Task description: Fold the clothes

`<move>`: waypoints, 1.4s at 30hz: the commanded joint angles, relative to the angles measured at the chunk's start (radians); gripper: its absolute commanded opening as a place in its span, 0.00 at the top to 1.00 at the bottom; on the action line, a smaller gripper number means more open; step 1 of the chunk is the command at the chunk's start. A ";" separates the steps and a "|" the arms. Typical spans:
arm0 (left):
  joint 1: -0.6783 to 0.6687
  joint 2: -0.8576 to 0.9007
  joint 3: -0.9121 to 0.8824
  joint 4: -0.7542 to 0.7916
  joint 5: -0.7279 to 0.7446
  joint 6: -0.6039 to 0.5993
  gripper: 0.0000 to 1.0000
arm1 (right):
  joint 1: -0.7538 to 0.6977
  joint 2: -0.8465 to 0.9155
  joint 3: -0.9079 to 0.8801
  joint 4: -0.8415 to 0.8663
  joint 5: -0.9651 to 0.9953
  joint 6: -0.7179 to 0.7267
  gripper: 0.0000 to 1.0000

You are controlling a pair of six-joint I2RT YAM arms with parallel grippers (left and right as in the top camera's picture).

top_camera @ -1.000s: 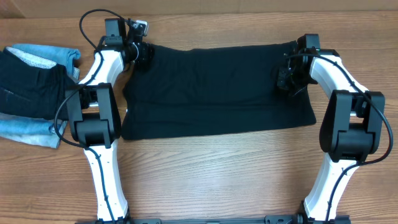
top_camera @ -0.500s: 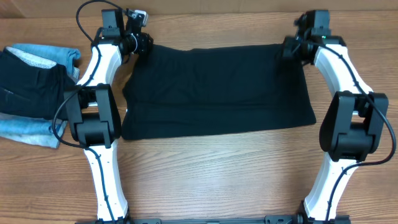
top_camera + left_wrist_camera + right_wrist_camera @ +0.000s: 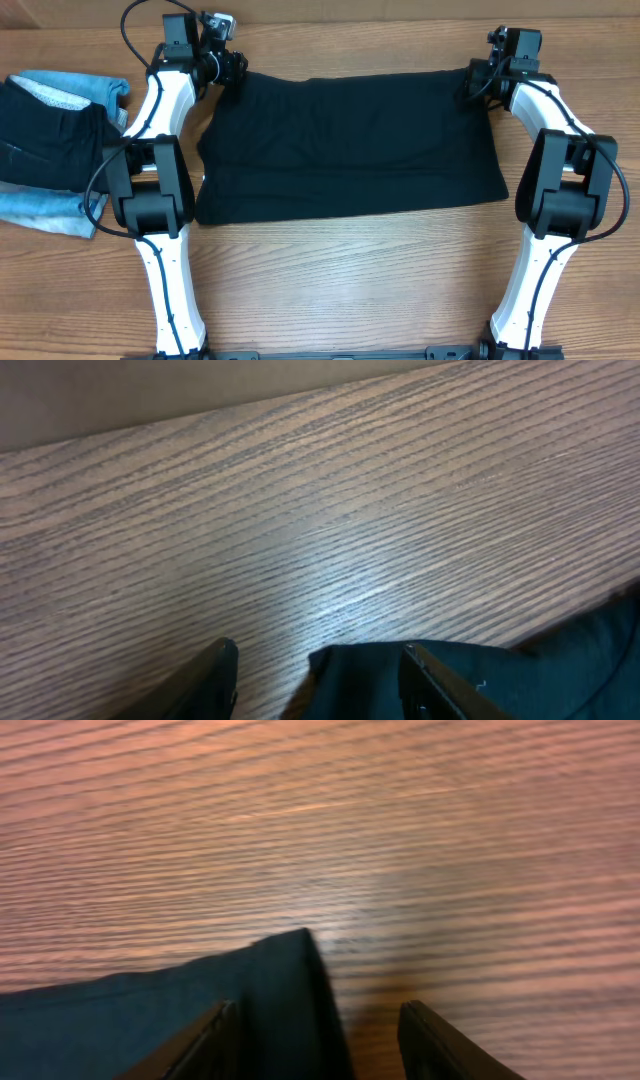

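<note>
A black garment (image 3: 350, 140) lies flat as a wide rectangle in the middle of the wooden table (image 3: 350, 290). My left gripper (image 3: 231, 70) is at its far left corner. The left wrist view has the left gripper (image 3: 318, 665) open, with the cloth corner (image 3: 365, 680) lying between its fingers (image 3: 215, 678) and nearer the right one. My right gripper (image 3: 479, 78) is at the far right corner. In the right wrist view the right gripper (image 3: 318, 1025) is open too. The cloth corner (image 3: 280, 990) lies between its fingers (image 3: 440, 1040), and wood shows beside it.
A stack of folded blue and black clothes (image 3: 50, 140) sits at the table's left edge. Both arm bases (image 3: 170, 330) stand at the near edge. Behind the garment runs the far edge of the table (image 3: 200, 410).
My right gripper has moved from over the garment's right side back to its far right corner and opened. My left gripper stayed at the far left corner, its jaws now wider.
</note>
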 commanded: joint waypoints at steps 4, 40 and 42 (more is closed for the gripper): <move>-0.006 0.025 0.020 0.027 -0.027 0.014 0.46 | 0.005 0.015 0.009 0.011 -0.069 -0.026 0.46; -0.006 0.098 0.028 0.066 0.006 -0.050 0.63 | 0.011 0.072 -0.031 0.087 -0.070 -0.025 0.61; -0.006 0.094 0.033 0.066 0.006 -0.050 0.74 | 0.011 0.072 -0.031 0.088 -0.070 -0.025 0.66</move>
